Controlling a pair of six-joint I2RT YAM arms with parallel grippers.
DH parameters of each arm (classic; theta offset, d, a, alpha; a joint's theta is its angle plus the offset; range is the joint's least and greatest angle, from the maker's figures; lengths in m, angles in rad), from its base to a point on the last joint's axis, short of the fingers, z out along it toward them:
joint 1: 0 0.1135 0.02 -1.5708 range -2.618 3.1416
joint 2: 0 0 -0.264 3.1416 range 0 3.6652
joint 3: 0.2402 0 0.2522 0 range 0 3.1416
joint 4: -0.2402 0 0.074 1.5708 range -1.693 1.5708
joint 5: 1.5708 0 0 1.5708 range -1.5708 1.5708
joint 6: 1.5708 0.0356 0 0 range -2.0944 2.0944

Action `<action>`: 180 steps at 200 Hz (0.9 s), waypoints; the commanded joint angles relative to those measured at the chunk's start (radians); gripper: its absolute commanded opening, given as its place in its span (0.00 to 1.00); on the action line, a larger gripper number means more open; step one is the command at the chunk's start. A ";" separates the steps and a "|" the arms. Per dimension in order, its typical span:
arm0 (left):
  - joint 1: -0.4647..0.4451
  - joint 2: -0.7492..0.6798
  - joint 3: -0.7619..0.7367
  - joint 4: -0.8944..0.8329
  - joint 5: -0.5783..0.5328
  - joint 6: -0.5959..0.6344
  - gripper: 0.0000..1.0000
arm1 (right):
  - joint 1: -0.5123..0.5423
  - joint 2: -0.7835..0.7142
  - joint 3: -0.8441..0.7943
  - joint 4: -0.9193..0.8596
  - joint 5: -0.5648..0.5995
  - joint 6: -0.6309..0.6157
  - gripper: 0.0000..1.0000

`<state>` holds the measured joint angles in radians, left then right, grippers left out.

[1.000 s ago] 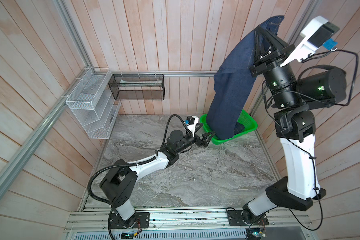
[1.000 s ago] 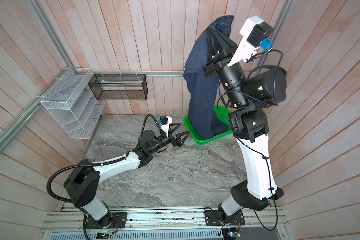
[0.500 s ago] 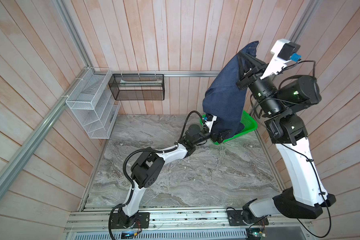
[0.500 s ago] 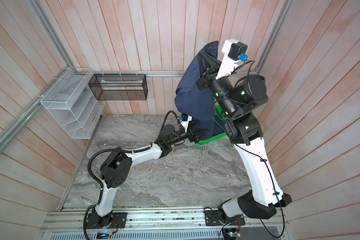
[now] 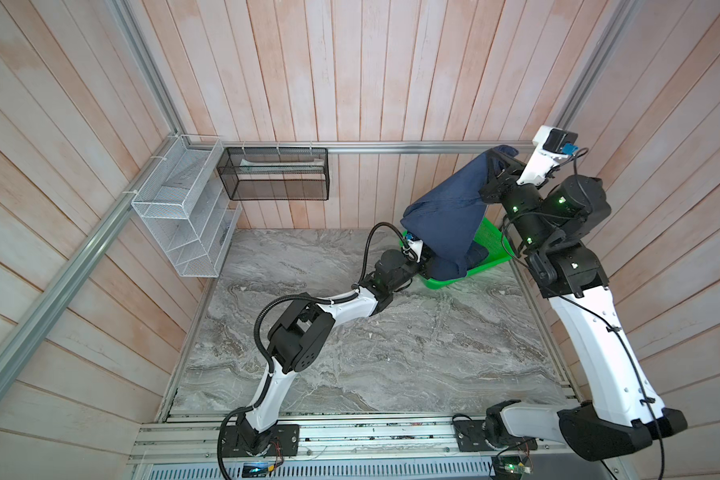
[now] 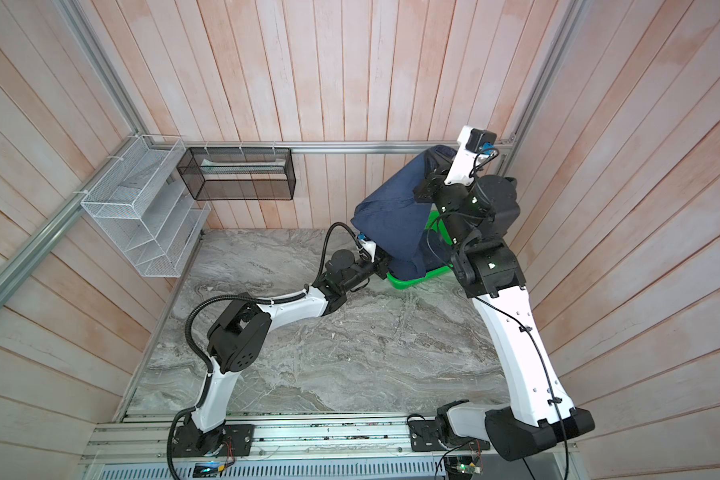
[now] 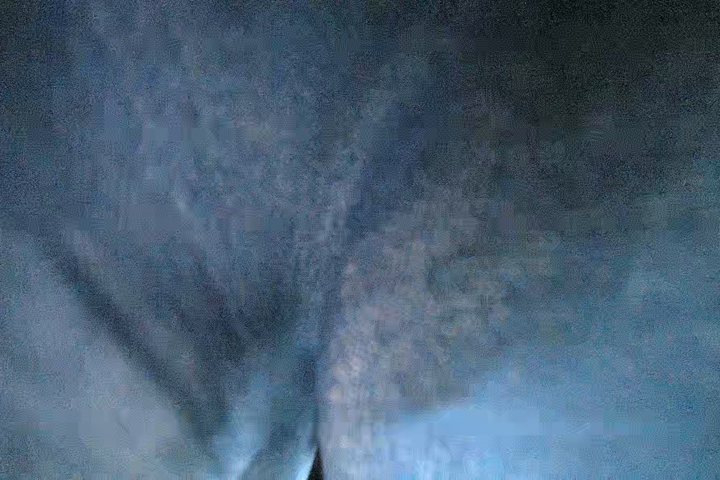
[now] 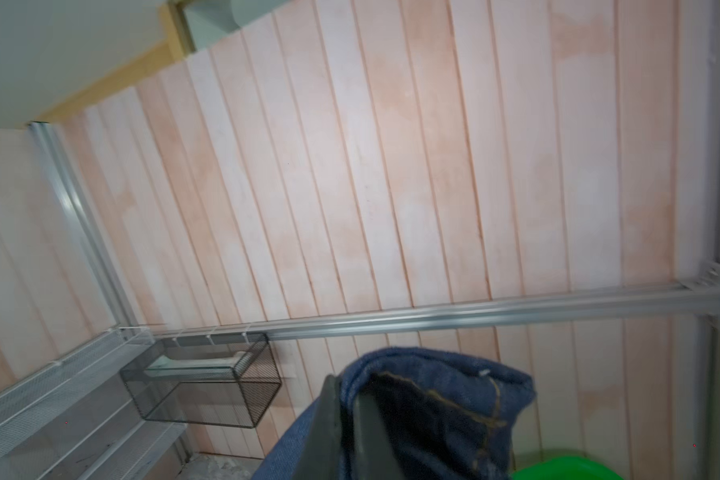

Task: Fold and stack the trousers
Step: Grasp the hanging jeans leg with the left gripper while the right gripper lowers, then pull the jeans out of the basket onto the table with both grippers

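The dark blue denim trousers (image 5: 445, 216) hang in a bunched drape from my right gripper (image 5: 495, 168), which is raised near the back wall and shut on an upper hem. In the right wrist view the fingers (image 8: 329, 415) pinch the hem with tan stitching (image 8: 441, 399). The lower end of the trousers rests in a green basket (image 5: 493, 249). My left gripper (image 5: 428, 261) is pushed into the low fold at the basket's near rim, its tips buried in cloth. Denim (image 7: 350, 208) fills the left wrist view, with creases running together at the shut jaws.
A white wire shelf (image 5: 179, 216) and a black mesh basket (image 5: 275, 174) hang on the back-left walls. The grey marble tabletop (image 5: 391, 353) spreads in front of the green basket (image 6: 408, 280). Both arm bases sit on the front rail.
My right arm has lowered the trousers from high up, so they now bunch over the basket. My left arm has reached forward into the cloth and its jaws have shut.
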<state>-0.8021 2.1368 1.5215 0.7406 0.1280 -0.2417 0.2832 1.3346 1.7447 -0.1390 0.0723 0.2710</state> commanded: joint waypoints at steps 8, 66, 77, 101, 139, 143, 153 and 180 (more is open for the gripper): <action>0.028 -0.151 -0.110 0.037 -0.083 0.053 0.00 | -0.067 0.151 -0.003 -0.148 0.114 0.047 0.00; 0.084 -0.265 -0.179 -0.002 -0.094 0.089 0.00 | -0.080 0.466 0.134 -0.356 0.178 0.052 0.10; 0.099 -0.265 -0.154 -0.015 -0.080 0.090 0.00 | -0.086 0.496 0.131 -0.374 0.142 0.055 0.22; 0.124 -0.234 -0.064 -0.066 -0.045 0.096 0.00 | -0.105 0.502 0.085 -0.355 0.030 0.044 0.53; 0.147 -0.181 0.045 -0.132 -0.006 0.081 0.00 | -0.106 0.275 -0.258 -0.075 -0.041 -0.099 0.79; 0.148 -0.177 0.051 -0.135 -0.004 0.079 0.00 | -0.107 0.230 -0.336 0.003 -0.056 -0.115 0.80; 0.149 -0.171 0.065 -0.149 0.005 0.076 0.00 | -0.104 0.113 -0.548 0.237 -0.107 -0.176 0.84; 0.149 -0.157 0.088 -0.166 0.027 0.072 0.00 | -0.081 -0.020 -0.902 0.637 -0.200 -0.325 0.97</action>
<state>-0.6544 1.9621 1.5665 0.5697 0.1139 -0.1688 0.1844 1.3659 1.0241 0.0746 0.0029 0.1196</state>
